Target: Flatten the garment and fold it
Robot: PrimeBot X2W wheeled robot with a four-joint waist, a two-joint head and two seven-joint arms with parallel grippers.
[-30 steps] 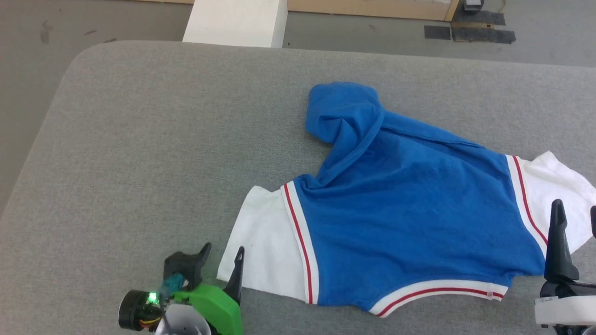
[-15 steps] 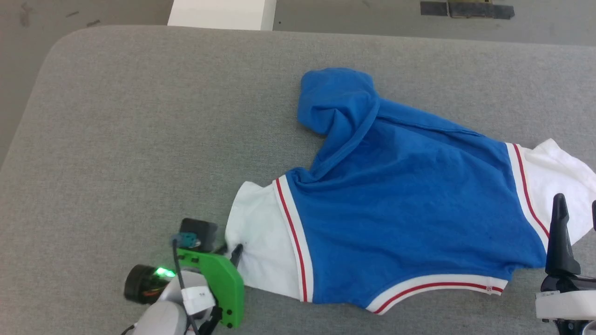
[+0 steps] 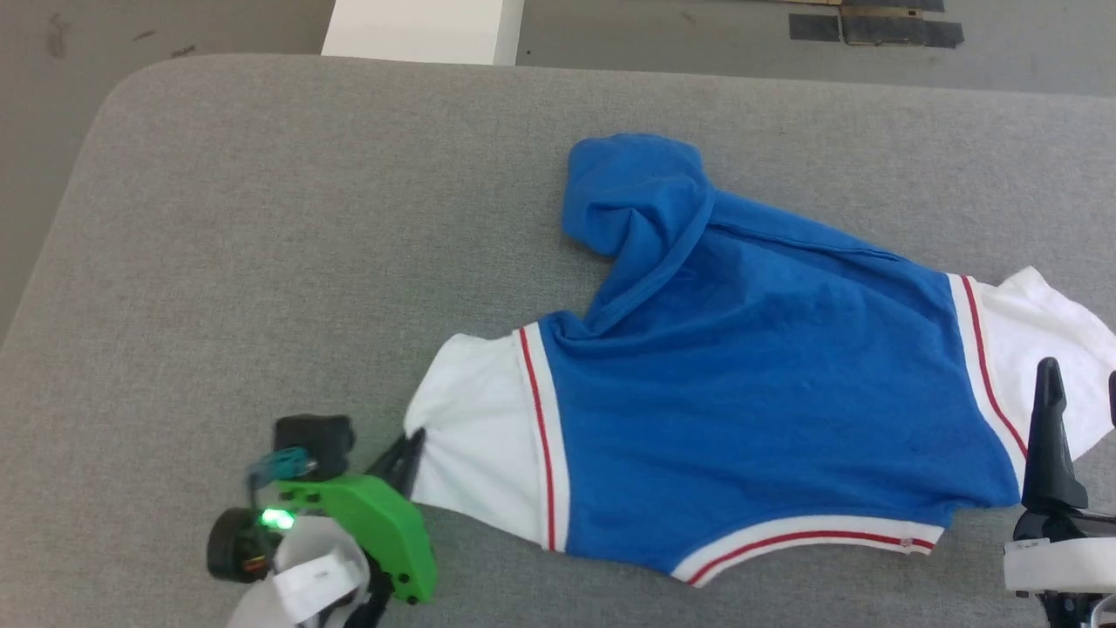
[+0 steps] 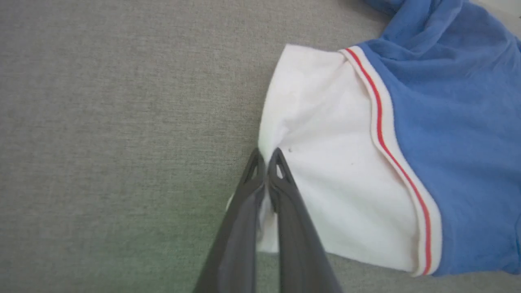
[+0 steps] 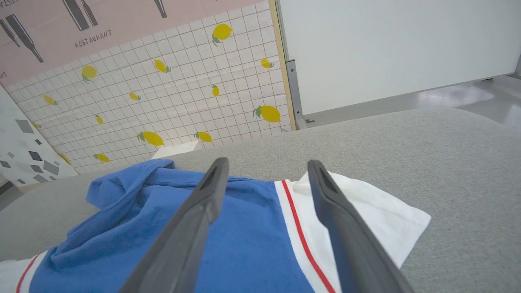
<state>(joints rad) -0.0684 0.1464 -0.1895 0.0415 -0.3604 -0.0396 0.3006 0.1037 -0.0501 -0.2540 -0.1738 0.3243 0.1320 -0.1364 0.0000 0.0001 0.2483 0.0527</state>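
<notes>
1. From the head: finds the garment [image 3: 750,392] lying on the grey surface [image 3: 261,262], right of centre, one blue corner bunched at the far side. Puts the left gripper [image 3: 408,440] at the near left, jaws clenched on the edge of the left white sleeve [image 3: 475,436]. Puts the right gripper [image 3: 1079,410] at the near right, over the right white sleeve [image 3: 1037,349].
2. From the left wrist: shows jaws pinched together on white sleeve cloth, red-striped trim [image 4: 380,130] further right.
3. From the right wrist: shows jaws released and spread wide above the garment, lemon-patterned wall [image 5: 183,93] beyond the surface.
</notes>
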